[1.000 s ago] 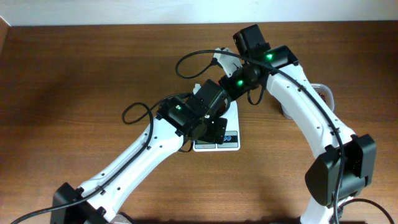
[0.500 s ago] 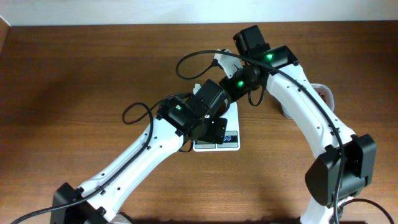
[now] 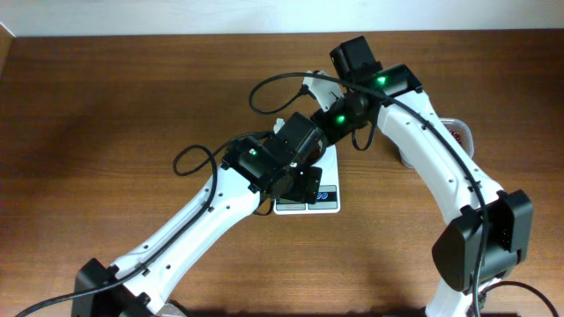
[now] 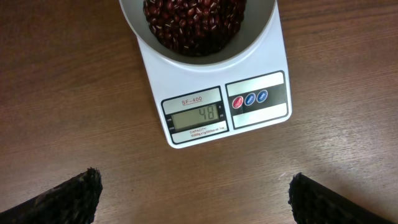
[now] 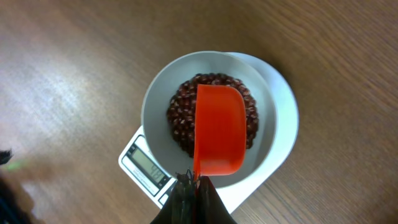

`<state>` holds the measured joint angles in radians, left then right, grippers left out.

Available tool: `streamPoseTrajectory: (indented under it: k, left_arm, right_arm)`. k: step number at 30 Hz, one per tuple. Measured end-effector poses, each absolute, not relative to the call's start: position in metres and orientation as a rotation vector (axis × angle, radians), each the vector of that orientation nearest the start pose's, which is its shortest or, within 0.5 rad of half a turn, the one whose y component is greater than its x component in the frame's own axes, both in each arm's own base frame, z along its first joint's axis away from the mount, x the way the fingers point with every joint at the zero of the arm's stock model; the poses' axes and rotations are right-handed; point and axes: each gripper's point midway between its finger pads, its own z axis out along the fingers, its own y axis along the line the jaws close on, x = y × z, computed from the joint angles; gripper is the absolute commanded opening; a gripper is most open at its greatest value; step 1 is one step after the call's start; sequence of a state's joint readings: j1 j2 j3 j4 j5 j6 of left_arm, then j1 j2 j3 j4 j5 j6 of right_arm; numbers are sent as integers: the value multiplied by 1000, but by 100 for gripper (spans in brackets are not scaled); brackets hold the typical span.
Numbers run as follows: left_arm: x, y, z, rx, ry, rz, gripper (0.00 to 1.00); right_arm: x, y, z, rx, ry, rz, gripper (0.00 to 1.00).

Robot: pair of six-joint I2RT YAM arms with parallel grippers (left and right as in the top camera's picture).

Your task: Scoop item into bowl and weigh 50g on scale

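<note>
Right gripper (image 5: 194, 186) is clamped narrow on the handle of the orange scoop (image 5: 217, 130). The scoop hangs over the bowl (image 5: 155, 93), and no beans show on the face we see. I cannot tell whether the scoop touches the heap.

Beans (image 5: 180, 109) fill the bowl's middle. The bowl sits on the scale (image 4: 267, 74), and the display (image 4: 198, 116) reads 48, so it looks just short of 50.

Left gripper (image 4: 199, 199) is spread wide and holds nothing. It hovers over the front part of the scale.

The clear tub (image 3: 458, 132) sits off to the right, mostly hidden behind the right arm.

Risks:
- A full scoop tipped in would likely overshoot; only a few beans seem needed.
- If the scoop rests on the beans or rim, the reading would be false.
- If the left gripper drops, it could nudge the scale or press a button.
</note>
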<state>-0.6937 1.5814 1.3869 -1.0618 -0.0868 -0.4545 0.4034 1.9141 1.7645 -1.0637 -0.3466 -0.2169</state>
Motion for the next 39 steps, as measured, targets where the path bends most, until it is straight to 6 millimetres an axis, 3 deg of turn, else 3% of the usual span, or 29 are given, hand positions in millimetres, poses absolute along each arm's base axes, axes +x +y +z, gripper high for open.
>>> streamPoseTrajectory:
  k: [22, 25, 27, 32, 33, 36, 37, 39]
  left_arm:
    - [279, -213, 156, 318, 2810, -140, 99]
    - [279, -213, 156, 318, 2810, -140, 99]
    - [279, -213, 156, 318, 2810, -140, 99]
    - [279, -213, 156, 318, 2810, -140, 99]
    - [279, -213, 156, 318, 2810, -140, 99]
    - [279, -213, 156, 318, 2809, -140, 99]
    - [279, -213, 156, 318, 2810, -140, 99]
    - [279, -213, 156, 318, 2810, -140, 99]
  right_arm:
    - [390, 225, 163, -878, 2623, 480, 4]
    - [388, 229, 169, -805, 2636, 626, 4]
    - [391, 223, 180, -724, 2619, 817, 4]
    - [407, 165, 202, -425, 2588, 1115, 4]
    - [413, 132, 202, -300, 2598, 1123, 4]
    - [421, 61, 198, -50, 2615, 1066, 4]
    - [421, 24, 190, 69, 2647, 976, 4]
    - [412, -10, 177, 178, 2724, 840, 4]
